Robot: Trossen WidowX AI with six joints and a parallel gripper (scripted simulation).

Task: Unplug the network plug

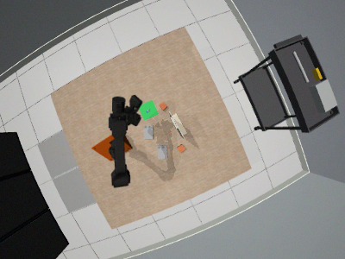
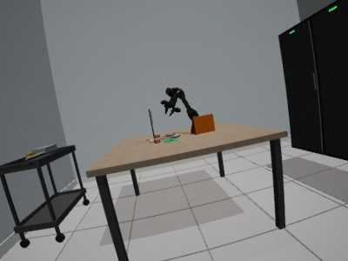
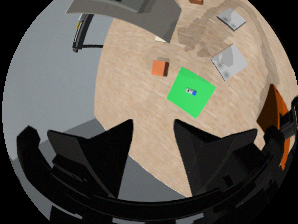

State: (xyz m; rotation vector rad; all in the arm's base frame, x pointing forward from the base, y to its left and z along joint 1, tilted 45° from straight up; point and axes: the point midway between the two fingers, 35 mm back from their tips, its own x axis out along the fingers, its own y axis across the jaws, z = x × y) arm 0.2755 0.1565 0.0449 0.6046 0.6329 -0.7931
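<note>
Clearly, the gripper is about half open, its two fingers standing well apart with nothing held between them. It hangs above the table, touching nothing there. The network plug lies on the tabletop, inside the green square and near its middle, below the fingertips' height and apart from them. In the wrist view it sits to the right of the gap, on the far side of the tips. There its long axis runs mostly left to right, slightly slanted, with the blue end pointing right and a little near, the pale end left. The upright panel stands apart from the plug.
</note>
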